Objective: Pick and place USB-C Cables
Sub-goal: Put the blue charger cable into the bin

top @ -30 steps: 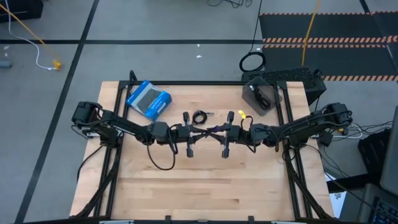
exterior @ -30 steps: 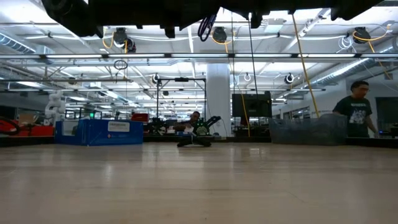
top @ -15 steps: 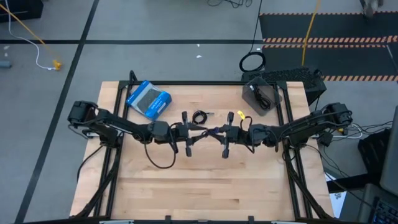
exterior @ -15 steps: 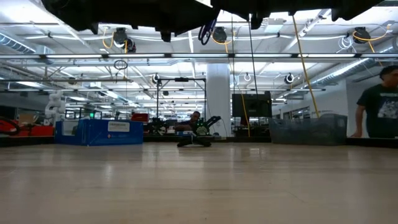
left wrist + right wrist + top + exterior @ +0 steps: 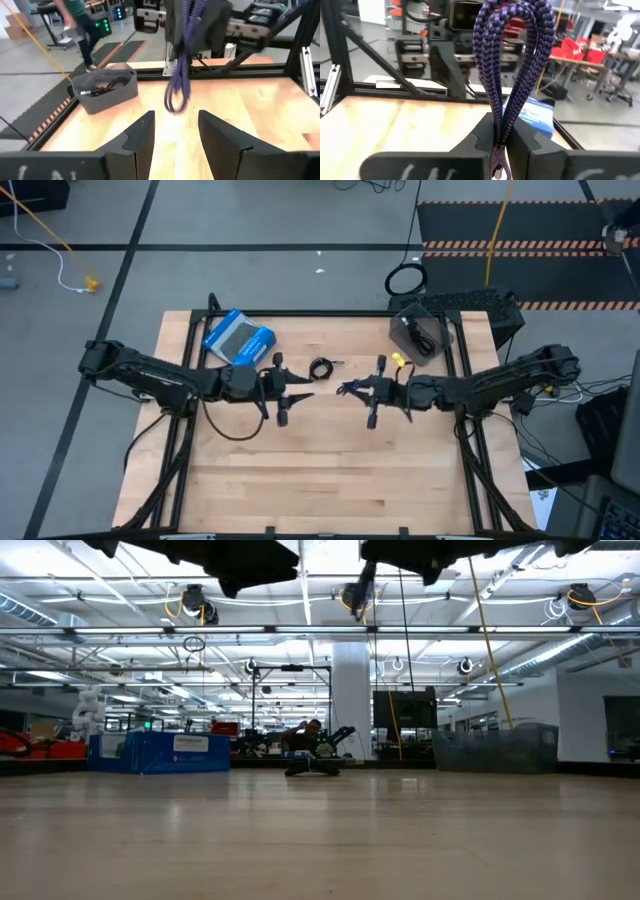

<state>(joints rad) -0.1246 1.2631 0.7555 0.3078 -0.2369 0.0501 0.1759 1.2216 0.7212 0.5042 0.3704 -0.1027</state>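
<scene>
Right gripper [image 5: 372, 392] is clamped on the purple cable [image 5: 512, 60]: in the right wrist view the fingers [image 5: 485, 137] pinch the folded bundle low down, with the loops fanning out beyond the tips. Held at the fold like that, the bundle stays together, which is probably why it's gripped there and not at an end. It hangs clear of the table [image 5: 330, 470], so it can be carried without dragging. Left gripper [image 5: 281, 390] faces it from across the middle of the table, fingers [image 5: 140, 137] spread apart and holding nothing; its wrist view shows the purple cable dangling just ahead of the open fingers with a gap between, no contact. Looks like a handover pose with the left standing off. The grey bin [image 5: 420, 332] sits behind the right gripper, at the far right corner, with one black cable [image 5: 100, 85] already in it, so that is likely the drop point and the purple one has a short trip back. The small black coiled cable [image 5: 321, 368] lies on the wood just beyond the gap between the two grippers, untouched. The blue box [image 5: 239, 341] sits beyond the left gripper, out of the way. Judging by this, one cable is binned, one is in hand and one is left to do.
</scene>
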